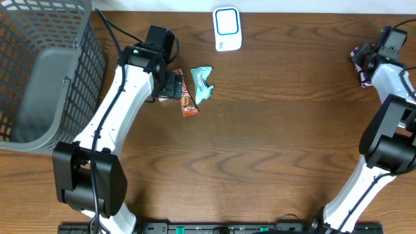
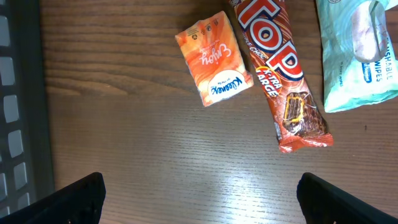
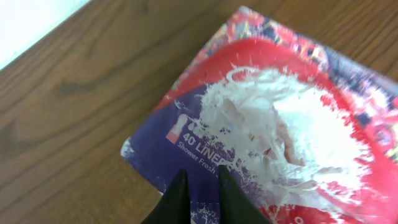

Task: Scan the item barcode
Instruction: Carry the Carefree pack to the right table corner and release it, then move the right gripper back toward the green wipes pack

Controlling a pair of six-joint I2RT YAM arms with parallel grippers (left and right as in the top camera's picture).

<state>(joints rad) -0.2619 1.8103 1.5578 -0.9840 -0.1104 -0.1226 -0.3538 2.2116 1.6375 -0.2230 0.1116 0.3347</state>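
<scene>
Under right hand (image 3: 201, 180), glossy purple-and-red packet (image 3: 280, 137), white frothy picture

Far left on the table (image 1: 260, 149), against its edge: basket (image 1: 39, 78), just beside the left arm (image 1: 120, 107). At the far edge, about the middle: scanner (image 1: 227, 29). Nearer than the scanner and a little left of it: snack bar (image 1: 187, 97), lying roughly front to back, with wipes pack (image 1: 202, 84) just right of it, perhaps touching along one side. Just left of the bar, apart from it: tissue pack (image 2: 213, 59), below the left gripper (image 2: 199, 202) and hidden by it from overhead. Well apart from all these, at the far right: packet (image 3: 280, 124) on the tabletop, directly under the right gripper (image 3: 201, 175).
</scene>
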